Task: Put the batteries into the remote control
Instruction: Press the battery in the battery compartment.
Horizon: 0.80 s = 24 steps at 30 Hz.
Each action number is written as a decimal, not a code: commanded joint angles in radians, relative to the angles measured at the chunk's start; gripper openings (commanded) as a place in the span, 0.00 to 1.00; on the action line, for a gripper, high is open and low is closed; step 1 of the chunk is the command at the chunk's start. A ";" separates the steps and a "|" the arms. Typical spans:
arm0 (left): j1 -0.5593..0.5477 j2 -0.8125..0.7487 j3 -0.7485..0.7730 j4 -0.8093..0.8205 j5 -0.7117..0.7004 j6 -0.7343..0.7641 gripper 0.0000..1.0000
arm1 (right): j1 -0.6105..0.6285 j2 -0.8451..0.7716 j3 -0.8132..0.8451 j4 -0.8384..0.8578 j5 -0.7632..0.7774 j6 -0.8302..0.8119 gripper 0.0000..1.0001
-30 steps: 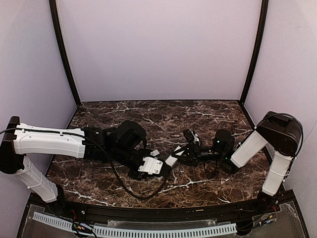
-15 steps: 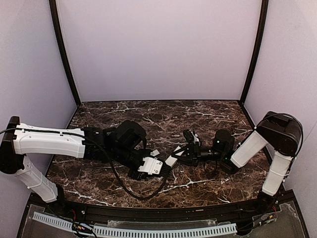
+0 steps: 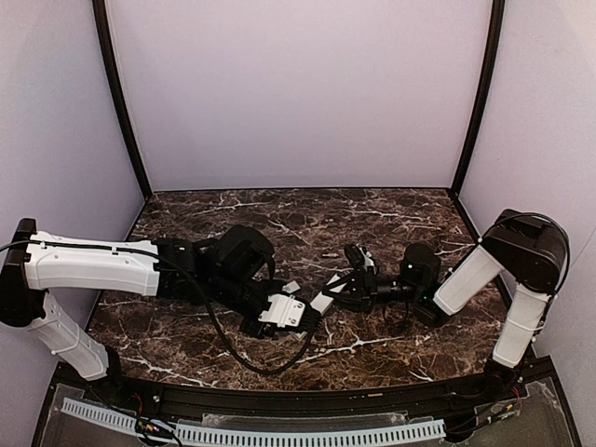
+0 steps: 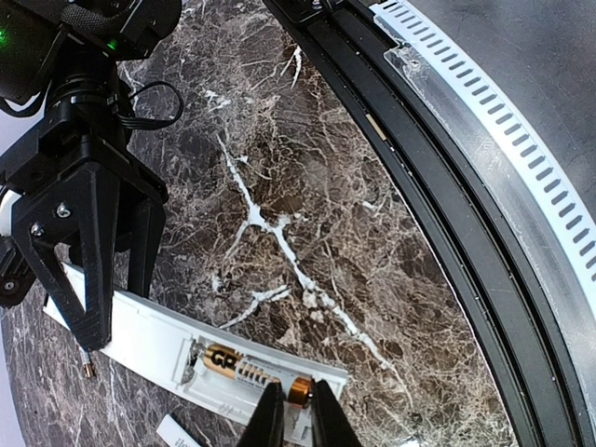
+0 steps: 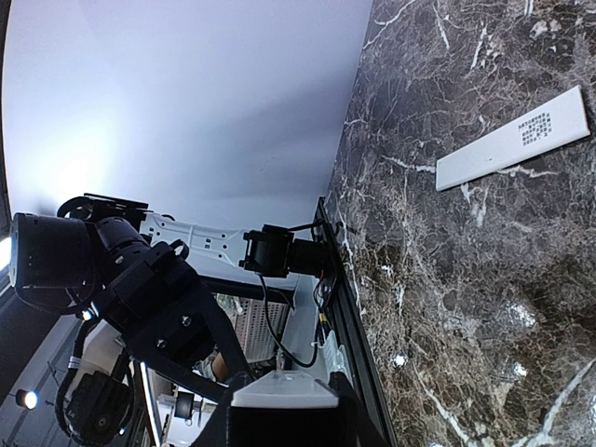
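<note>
Marble tabletop [image 4: 307, 186] has the open remote [image 4: 149, 340] lying mid-front, right gripper [image 4: 114, 307] clamping one end, left gripper [image 4: 296, 419] pinching one of two visible batteries [image 4: 244, 369] into it, closing up not done yet.

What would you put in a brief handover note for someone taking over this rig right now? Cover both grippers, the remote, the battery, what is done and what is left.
Left gripper: jaws almost closed on the copper-coloured end of the battery, which lies in the opened remote control.
Right gripper: closed on the remote control's other end, holding it.
Flat white strip, probably the cover: lying apart on the table.
Done: one battery is in the remote.
Left: press it home, add any further battery (one in view, on the table), refit the cover.
</note>
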 commanded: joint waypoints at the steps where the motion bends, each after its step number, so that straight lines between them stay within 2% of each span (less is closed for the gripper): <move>1: -0.002 -0.007 0.029 -0.038 -0.008 -0.002 0.11 | 0.015 0.006 0.005 0.162 -0.005 0.009 0.00; 24: 0.000 0.079 0.073 -0.050 -0.074 -0.036 0.09 | 0.031 0.000 0.011 0.170 -0.006 0.016 0.00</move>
